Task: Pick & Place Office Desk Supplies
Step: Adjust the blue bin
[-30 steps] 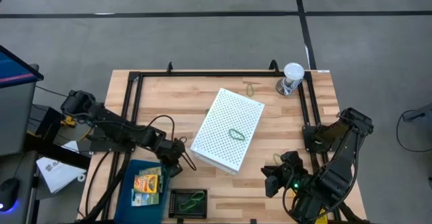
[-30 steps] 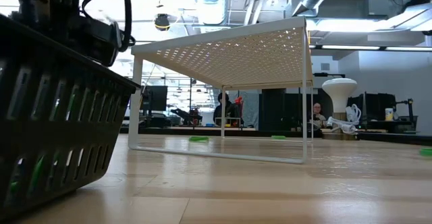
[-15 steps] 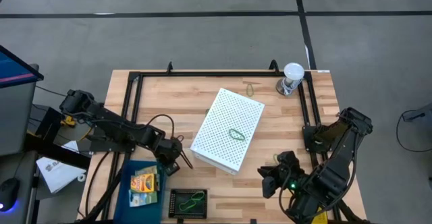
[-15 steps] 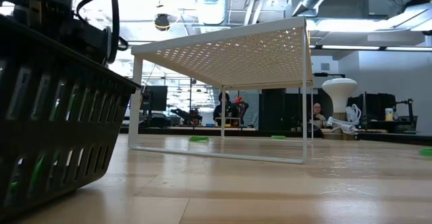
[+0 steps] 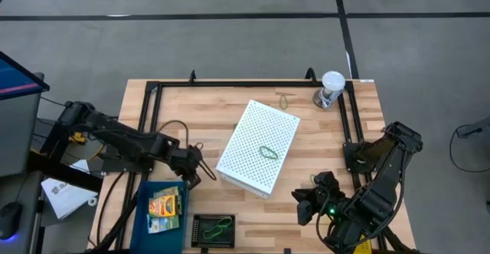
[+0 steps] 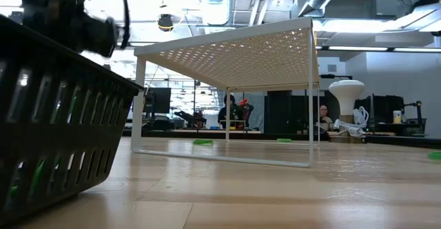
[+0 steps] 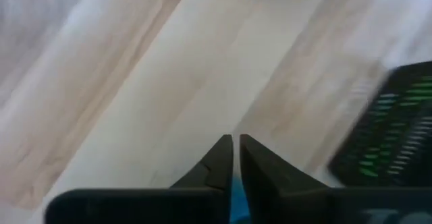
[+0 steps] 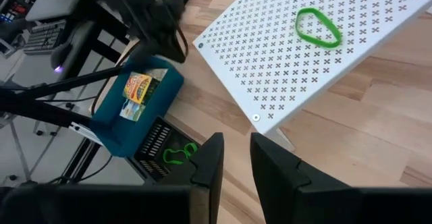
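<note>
Left pincer (image 5: 194, 173) beside crayon boxes (image 5: 165, 206)

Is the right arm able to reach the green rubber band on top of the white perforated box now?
Probably yes. The green rubber band lies uncovered on the white perforated box, and nothing stands between it and the right tool, which waits beside the box.

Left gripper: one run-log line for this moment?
left gripper: shut, empty, above table beside blue tray | right gripper: open, waiting
</note>
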`<action>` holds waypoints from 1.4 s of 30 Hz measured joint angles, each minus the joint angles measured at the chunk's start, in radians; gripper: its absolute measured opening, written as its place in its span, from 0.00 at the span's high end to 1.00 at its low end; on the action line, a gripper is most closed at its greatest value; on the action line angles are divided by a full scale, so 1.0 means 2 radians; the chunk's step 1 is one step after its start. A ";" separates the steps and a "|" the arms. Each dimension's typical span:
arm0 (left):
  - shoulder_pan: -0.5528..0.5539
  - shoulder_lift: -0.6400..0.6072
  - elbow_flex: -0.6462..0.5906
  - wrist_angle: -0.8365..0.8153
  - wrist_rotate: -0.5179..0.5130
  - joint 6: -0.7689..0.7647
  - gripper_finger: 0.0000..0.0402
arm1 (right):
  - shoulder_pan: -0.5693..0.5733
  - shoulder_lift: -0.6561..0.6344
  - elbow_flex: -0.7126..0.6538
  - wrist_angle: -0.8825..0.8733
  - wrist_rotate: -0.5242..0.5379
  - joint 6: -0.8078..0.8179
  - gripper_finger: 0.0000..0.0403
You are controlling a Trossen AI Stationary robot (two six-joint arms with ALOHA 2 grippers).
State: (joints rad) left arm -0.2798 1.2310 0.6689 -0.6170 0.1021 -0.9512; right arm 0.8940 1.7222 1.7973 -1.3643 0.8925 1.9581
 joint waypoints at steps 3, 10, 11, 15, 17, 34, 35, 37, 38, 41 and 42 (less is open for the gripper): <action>0.016 -0.039 0.000 0.027 -0.001 0.017 0.88 | 0.000 0.000 0.000 -0.002 0.000 -0.002 0.82; 0.027 -0.082 0.001 0.059 0.000 0.027 0.77 | 0.000 0.000 0.000 -0.008 0.000 -0.003 0.82; 0.024 -0.081 0.001 0.054 0.000 0.025 0.77 | 0.000 0.000 0.000 -0.008 0.000 -0.003 0.82; 0.014 -0.051 0.002 0.028 0.000 0.001 0.80 | 0.000 0.000 0.000 -0.007 0.000 -0.003 0.82; 0.006 -0.034 0.002 0.027 -0.001 -0.007 0.84 | 0.000 0.000 0.000 -0.007 0.000 -0.002 0.82; -0.067 0.001 0.002 -0.040 -0.029 -0.080 1.00 | 0.001 0.000 0.000 0.002 0.000 -0.015 0.82; -0.069 0.002 0.002 -0.038 -0.029 -0.084 1.00 | 0.001 0.000 0.000 0.002 0.000 -0.015 0.82; -0.072 0.001 0.002 -0.038 -0.030 -0.089 1.00 | 0.001 0.000 0.000 0.002 0.000 -0.015 0.82; -0.072 0.001 0.002 -0.038 -0.031 -0.089 1.00 | 0.001 0.000 0.000 0.002 0.000 -0.015 0.82; -0.064 -0.001 0.003 -0.044 -0.041 -0.087 1.00 | 0.001 0.000 0.000 0.004 0.000 -0.015 0.82; -0.059 -0.001 0.003 -0.043 -0.044 -0.085 1.00 | 0.001 0.000 0.000 0.004 0.000 -0.015 0.82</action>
State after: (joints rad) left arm -0.3983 1.2283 0.6743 -0.7030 0.0144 -1.1206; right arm 0.8951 1.7226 1.7973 -1.3561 0.8921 1.9289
